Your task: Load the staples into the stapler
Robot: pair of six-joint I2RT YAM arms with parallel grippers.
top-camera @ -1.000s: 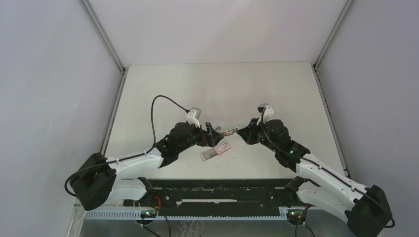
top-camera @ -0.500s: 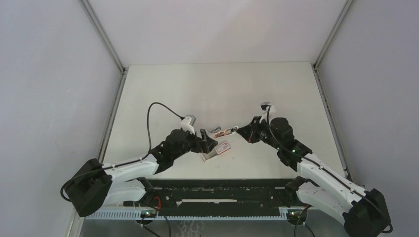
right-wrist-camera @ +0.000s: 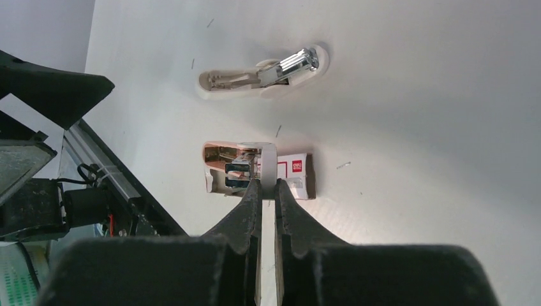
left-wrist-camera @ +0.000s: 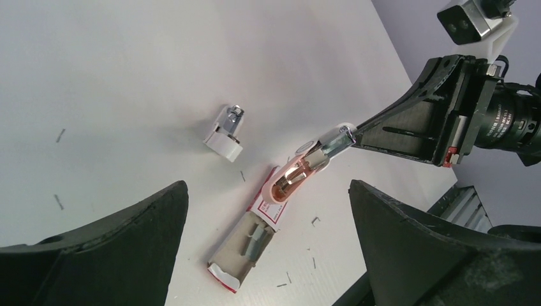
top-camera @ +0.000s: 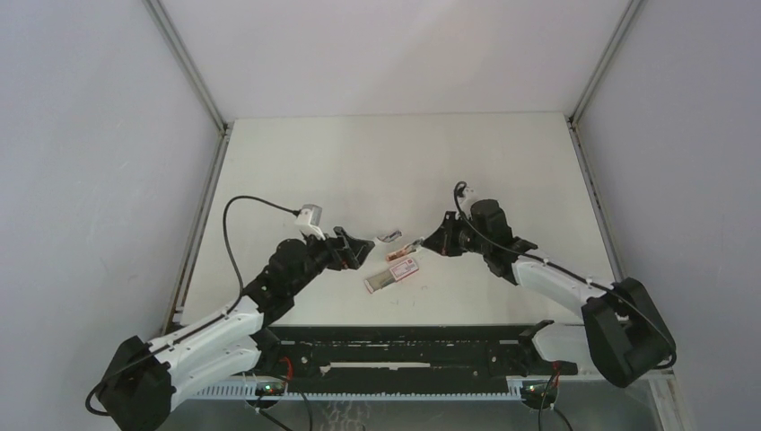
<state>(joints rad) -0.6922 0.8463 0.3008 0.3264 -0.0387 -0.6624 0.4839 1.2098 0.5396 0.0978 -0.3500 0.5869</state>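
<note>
Right tool [top-camera: 429,241] stretches low leftward, jaws pinched on stapler [left-wrist-camera: 288,180].

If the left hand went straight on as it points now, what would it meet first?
Probably the stapler held in the right hand, near the staple box; depth is unclear.

The stapler [top-camera: 405,248] sits just behind the staple box [top-camera: 391,274], loose part [top-camera: 388,237] beyond.
</note>
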